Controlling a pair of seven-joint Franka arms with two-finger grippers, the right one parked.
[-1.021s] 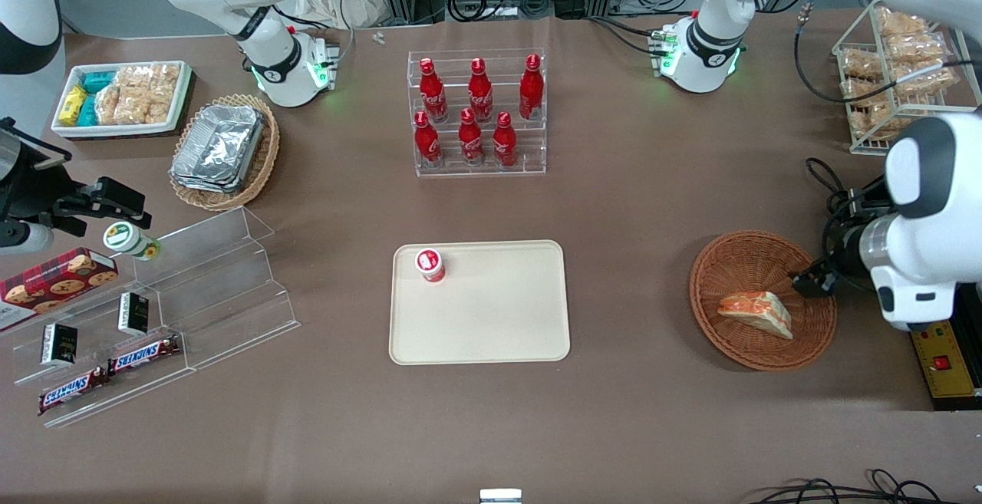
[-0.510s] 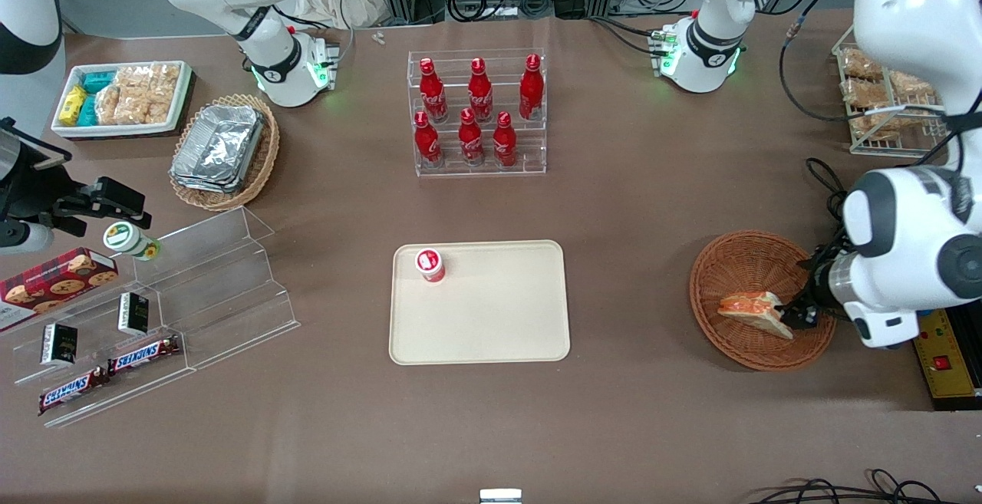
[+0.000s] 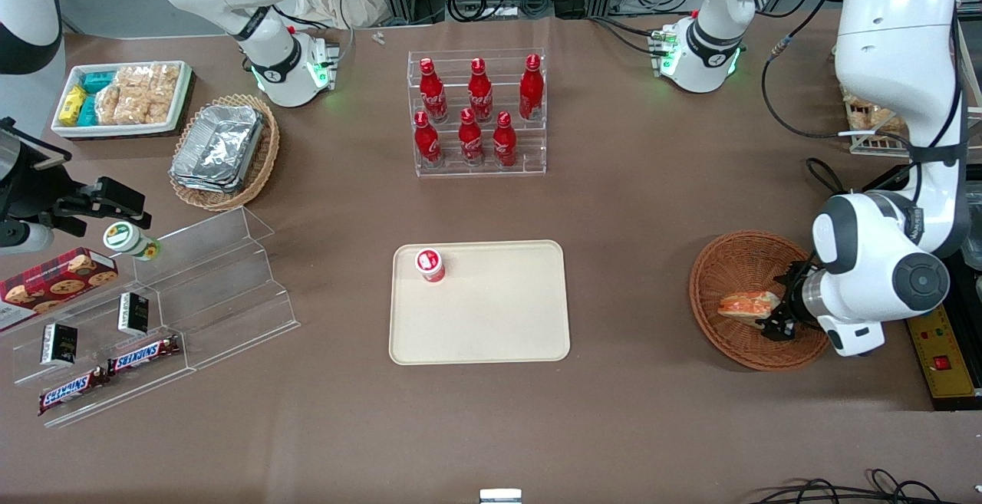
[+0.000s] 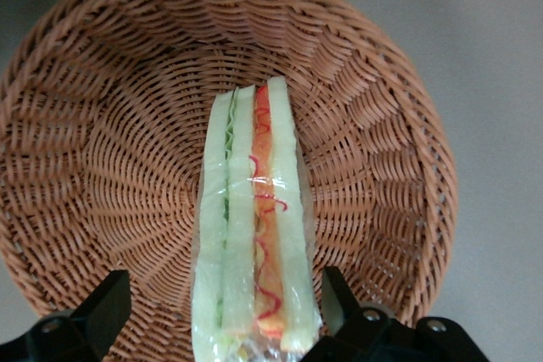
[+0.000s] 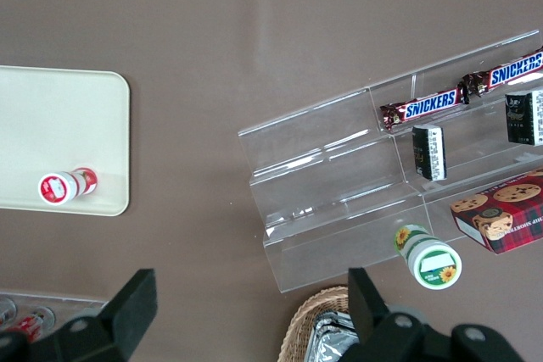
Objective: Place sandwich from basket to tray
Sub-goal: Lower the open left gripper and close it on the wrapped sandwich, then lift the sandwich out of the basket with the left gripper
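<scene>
The hand is coming down above the basket, its 2 fingers spread apart but not yet around the sandwich. The sandwich lies in the basket's middle, an edge turned up so that its white bread, pale green and orange-red layers show through the clear wrap. The basket sits near the working arm's end of the worktop. The tray lies at the worktop's middle, well apart from the basket, and carries 1 small red-and-white cup upright at its corner nearest the parked arm and farthest from the front camera.
</scene>
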